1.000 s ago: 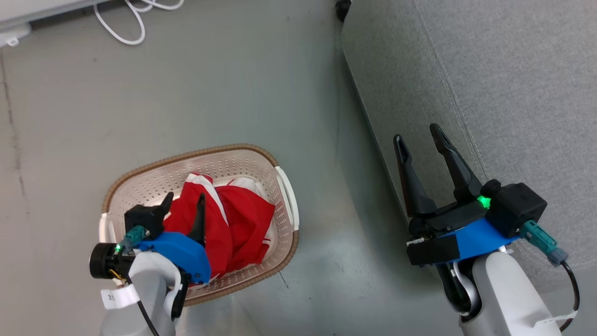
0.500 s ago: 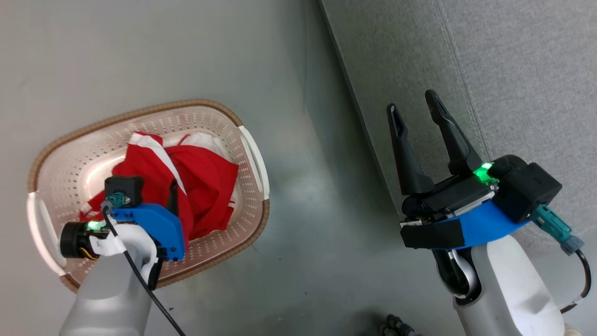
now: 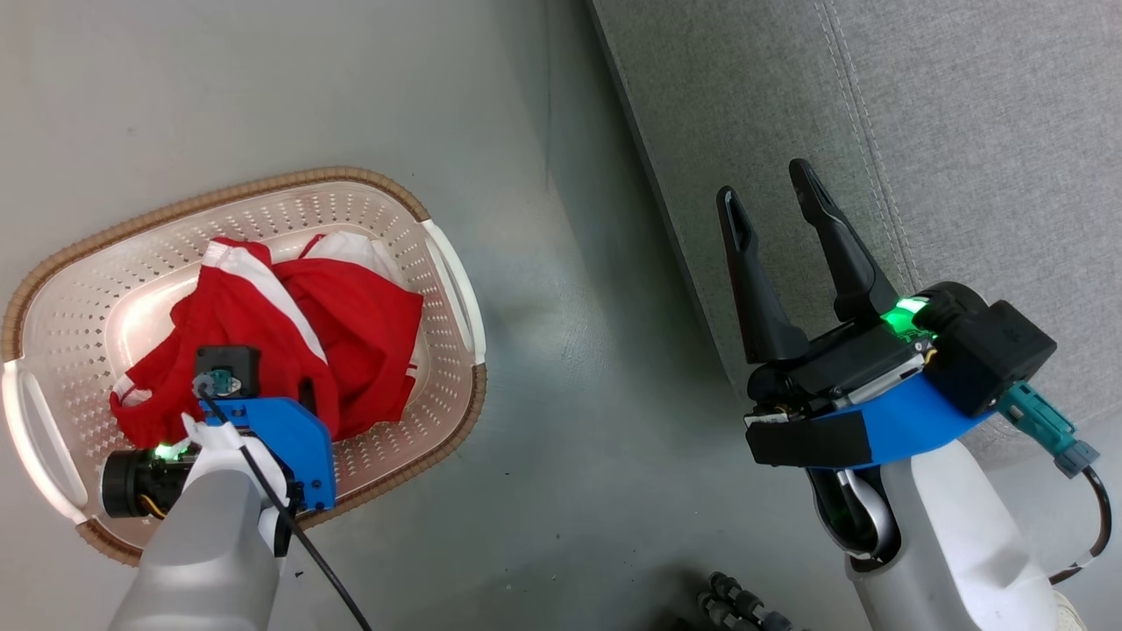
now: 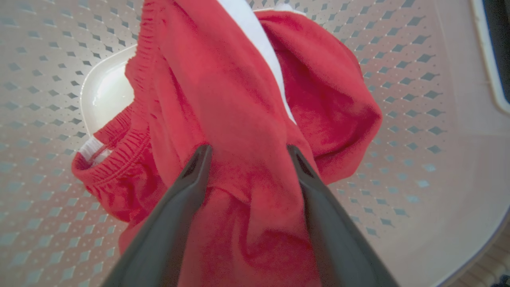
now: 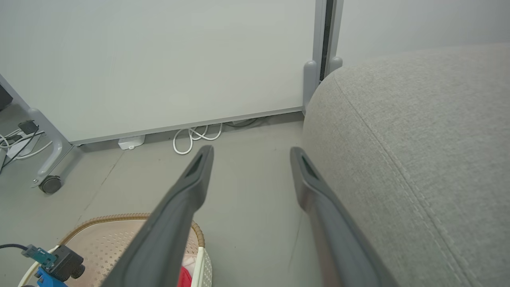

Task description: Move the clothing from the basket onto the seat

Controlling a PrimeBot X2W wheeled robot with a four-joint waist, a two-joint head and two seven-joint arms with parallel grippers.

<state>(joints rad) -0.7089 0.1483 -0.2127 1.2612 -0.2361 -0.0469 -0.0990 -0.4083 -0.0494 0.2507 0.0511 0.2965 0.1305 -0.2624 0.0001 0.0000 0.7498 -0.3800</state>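
Inside basket (image 3: pixel 263 180) | left fingers (image 4: pixel 171 215) wide, sunk deeper astride clothing (image 4: pixel 239 99) | right fingers (image 3: pixel 756 289) still wide

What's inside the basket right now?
Red clothing with white trim, heaped in the basket, and the left gripper, open, its fingers straddling a fold. A patch of the bare bottom shows beside the heap. Whatever lies under the heap is covered.
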